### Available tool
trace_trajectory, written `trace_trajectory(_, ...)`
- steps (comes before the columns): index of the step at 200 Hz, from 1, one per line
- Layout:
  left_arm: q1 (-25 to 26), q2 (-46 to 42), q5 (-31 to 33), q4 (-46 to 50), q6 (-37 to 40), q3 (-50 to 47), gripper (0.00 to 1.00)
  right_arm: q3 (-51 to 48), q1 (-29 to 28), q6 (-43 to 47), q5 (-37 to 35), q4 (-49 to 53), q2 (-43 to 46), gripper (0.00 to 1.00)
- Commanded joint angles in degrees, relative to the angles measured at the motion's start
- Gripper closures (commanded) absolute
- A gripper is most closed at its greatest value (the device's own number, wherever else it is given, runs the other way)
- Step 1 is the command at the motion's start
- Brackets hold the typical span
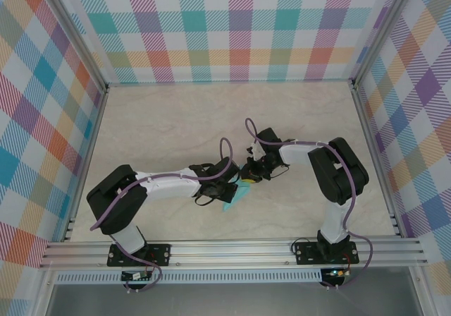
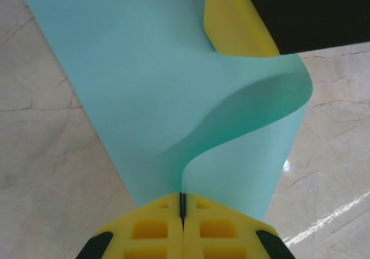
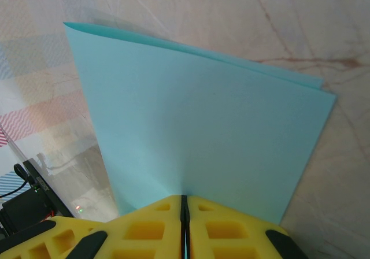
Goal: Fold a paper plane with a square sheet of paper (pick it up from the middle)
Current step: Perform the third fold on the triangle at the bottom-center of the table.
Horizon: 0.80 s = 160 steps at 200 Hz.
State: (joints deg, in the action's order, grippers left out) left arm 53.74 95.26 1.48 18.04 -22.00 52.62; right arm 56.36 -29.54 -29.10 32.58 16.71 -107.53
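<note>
Looking at the paper [image 3: 202,126] pinched from 2 sides, right about the middle of the table [image 1: 176,118], held up rather than lying flat; can't tell about any corner touching down. Got the left pincer [image 2: 182,204] clenched tight on 1 edge and the right pincer [image 3: 184,200] clenched on another part, tips almost nose to nose in the top view. Shows 2 layers from the right wrist, far edges not quite lined up, so looks doubled over roughly in 2, no telling about the sharpness of the crease. From the left wrist, swells up in a soft S-curve and heads off toward the right arm's yellow finger [image 2: 231,22], so definitely not pressed flat on that side. Main thing for the next move, IMO: sits under and between the 2 pincers, the part showing from the top slanting toward the front left, past the left pincer's tip. Probably calls for pulling taut or laying down flat before pressing any crease, else risking a crooked fold. Underneath, just smooth, glossy marble-look table, likely slippery for thin paper. Loads of room all round, with plaid walls [image 1: 239,20] well apart on 3 sides. Nowhere near done, maybe fold 1 at best.
</note>
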Motion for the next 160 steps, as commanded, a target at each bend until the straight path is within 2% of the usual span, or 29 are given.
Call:
trace_trajectory(1,-0.8,0.9,1.9,1.5,0.9,1.8,1.0,-0.5,-0.4,0.5,-4.9,2.7,-1.8,0.9)
trace_trajectory(160,-0.8,2.2,3.6,2.7,-0.8,1.7,1.0,-0.7,-0.4,0.2,-5.5,3.2,-1.4,0.88)
